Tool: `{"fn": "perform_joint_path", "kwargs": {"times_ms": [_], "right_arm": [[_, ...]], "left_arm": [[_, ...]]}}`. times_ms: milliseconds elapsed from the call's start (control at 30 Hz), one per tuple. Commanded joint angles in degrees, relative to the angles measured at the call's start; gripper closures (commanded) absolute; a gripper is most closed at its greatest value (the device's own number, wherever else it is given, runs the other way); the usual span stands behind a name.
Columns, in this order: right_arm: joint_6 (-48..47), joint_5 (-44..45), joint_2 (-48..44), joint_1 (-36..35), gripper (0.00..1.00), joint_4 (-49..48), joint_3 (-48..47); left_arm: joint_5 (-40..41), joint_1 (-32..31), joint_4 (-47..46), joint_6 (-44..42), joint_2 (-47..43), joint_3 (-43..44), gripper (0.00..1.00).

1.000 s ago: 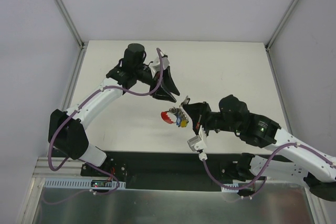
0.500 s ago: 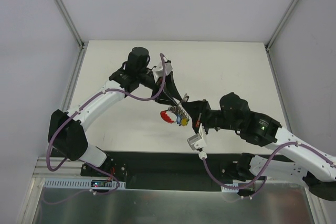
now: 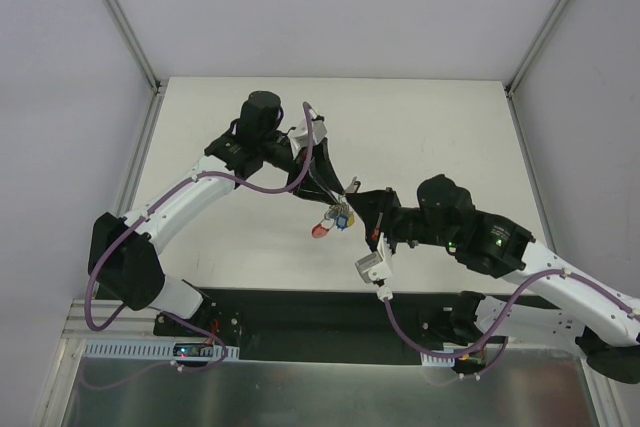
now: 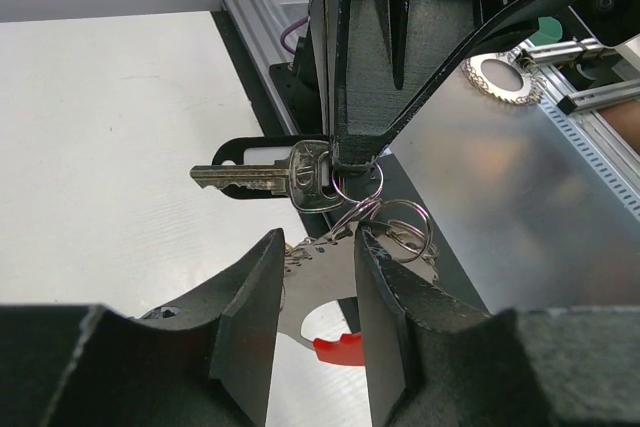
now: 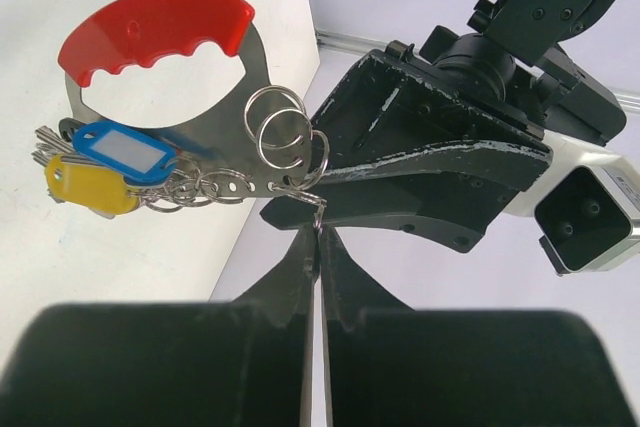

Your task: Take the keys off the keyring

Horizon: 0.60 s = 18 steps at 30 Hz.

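The keys hang in the air as one bunch on a flat perforated metal plate (image 5: 250,57) with a red grip (image 5: 155,22), a blue tag (image 5: 120,147) and a yellow tag (image 5: 90,187). My right gripper (image 5: 320,232) is shut on a silver key (image 4: 250,175) at its head, beside a thin keyring (image 4: 355,185). More loose rings (image 4: 400,227) dangle below. My left gripper (image 4: 320,247) has its jaws apart on either side of the plate (image 4: 320,292); I cannot tell whether they touch it. From above, the left gripper (image 3: 325,187) and right gripper (image 3: 352,195) meet over the bunch (image 3: 335,217).
The white table (image 3: 420,137) lies below both arms, with grey walls around it. A black strip and a metal rail (image 3: 300,352) run along the near edge by the arm bases.
My left gripper has shifted only slightly by the bunch, and its jaws have narrowed. The bunch has turned slightly, with the red grip hanging lower. The right gripper has stayed shut and in place.
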<state>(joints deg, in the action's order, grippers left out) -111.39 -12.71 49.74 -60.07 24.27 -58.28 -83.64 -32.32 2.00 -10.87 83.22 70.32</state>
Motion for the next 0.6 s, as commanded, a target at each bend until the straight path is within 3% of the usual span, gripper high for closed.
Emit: {"fn": "perform_joint_path", "kwargs": {"times_ms": [0,567], "right_arm": [[0.7,-1.5,-0.2,0.3,0.99,-3.1,-2.5],[0.8,-0.4,0.0,0.3,0.99,-2.8,-1.5]], "left_arm": [[-20.5,-0.5,-1.4,1.0,-1.5,1.7,0.67],[-20.4,-1.5,-1.4,3.3,-2.0,2.8,0.75]]}}
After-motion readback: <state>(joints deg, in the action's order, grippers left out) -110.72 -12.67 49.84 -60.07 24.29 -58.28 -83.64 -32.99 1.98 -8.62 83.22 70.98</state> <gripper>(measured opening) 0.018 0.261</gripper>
